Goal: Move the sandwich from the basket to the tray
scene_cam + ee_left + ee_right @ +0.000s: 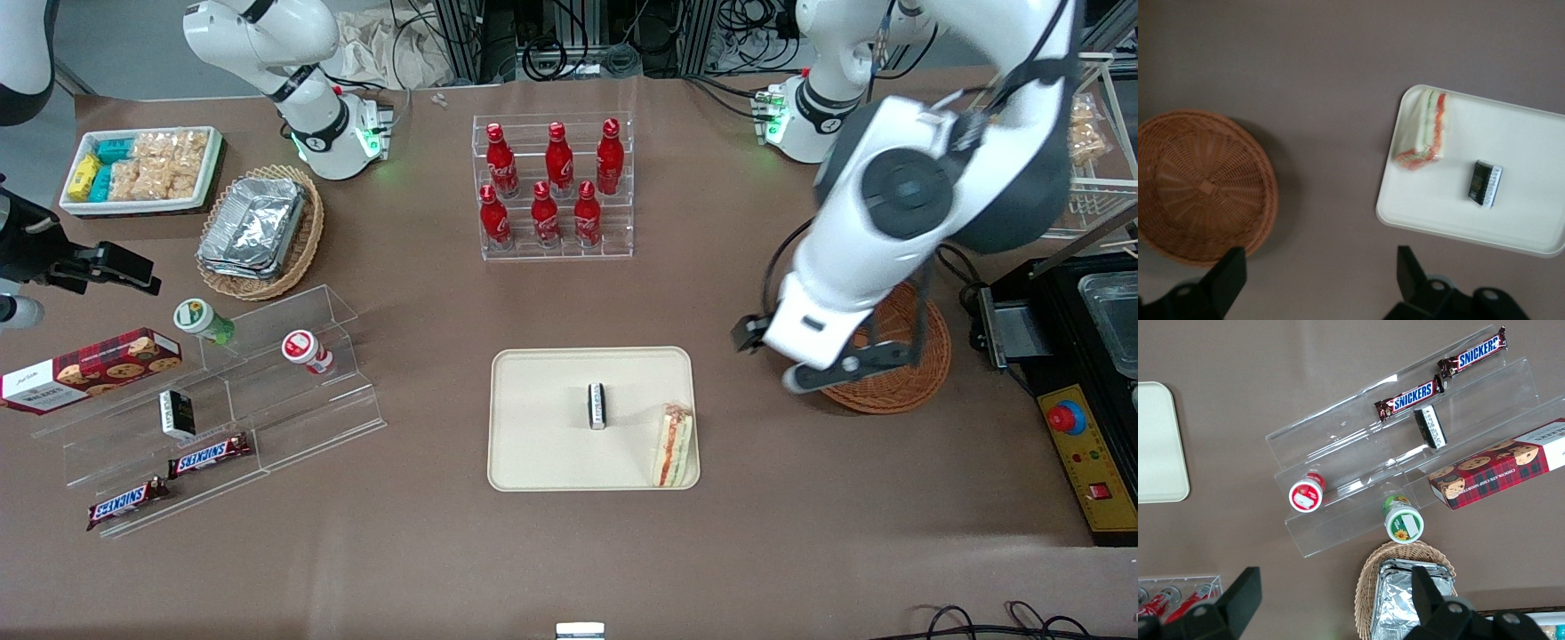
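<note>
Brown table [427, 569], open-fingered gripper [1321, 280] above it.

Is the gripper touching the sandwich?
Apart. The left wrist view shows bare table between the open gripper and the sandwich on the tray.

The left arm reaches forward from its base and bends down at the wrist. Its tool [1319, 283] hangs in the air above the worktop [800, 533], pointing downward, with the two fingers [1228, 277] spread wide and holding nothing.
</note>
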You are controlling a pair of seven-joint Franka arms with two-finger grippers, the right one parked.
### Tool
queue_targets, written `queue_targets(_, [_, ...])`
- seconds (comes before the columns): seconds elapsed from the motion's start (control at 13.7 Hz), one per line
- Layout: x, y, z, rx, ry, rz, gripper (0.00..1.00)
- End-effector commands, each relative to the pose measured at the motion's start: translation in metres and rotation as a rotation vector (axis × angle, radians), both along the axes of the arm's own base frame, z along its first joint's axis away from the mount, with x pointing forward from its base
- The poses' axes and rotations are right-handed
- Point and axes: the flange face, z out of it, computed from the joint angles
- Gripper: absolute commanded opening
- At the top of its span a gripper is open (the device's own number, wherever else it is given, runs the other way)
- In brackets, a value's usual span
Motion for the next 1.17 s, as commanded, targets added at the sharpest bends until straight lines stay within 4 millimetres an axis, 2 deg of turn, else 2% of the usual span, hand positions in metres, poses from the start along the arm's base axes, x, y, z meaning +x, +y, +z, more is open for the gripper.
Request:
queue_targets(0.0, [-0.054,0.081,0.007,-0.025,-0.046,-0.123,1.00])
queue_targets(0.15, [-0.065,0.106,0.012,-0.006,-0.017,-0.126,1.00])
queue_targets(0.22, [-0.066,0.110,0.016,0.016,0.006,-0.126,1.00])
queue_targets(0.29, [-0.065,0.124,0.018,0.054,0.011,-0.118,1.00])
queue_targets(0.58, [-0.061,0.192,0.025,0.041,0.017,-0.191,1.00])
queue_targets(0.66, [-0.063,0.200,0.028,0.046,0.045,-0.226,1.00])
queue_targets(0.73, [-0.060,0.210,0.039,0.046,0.050,-0.201,1.00])
queue_targets(0.87, [-0.045,0.222,0.055,0.054,0.034,-0.150,1.00])
queue_targets(1.09, [-0.039,0.225,0.053,0.051,0.033,-0.139,1.00])
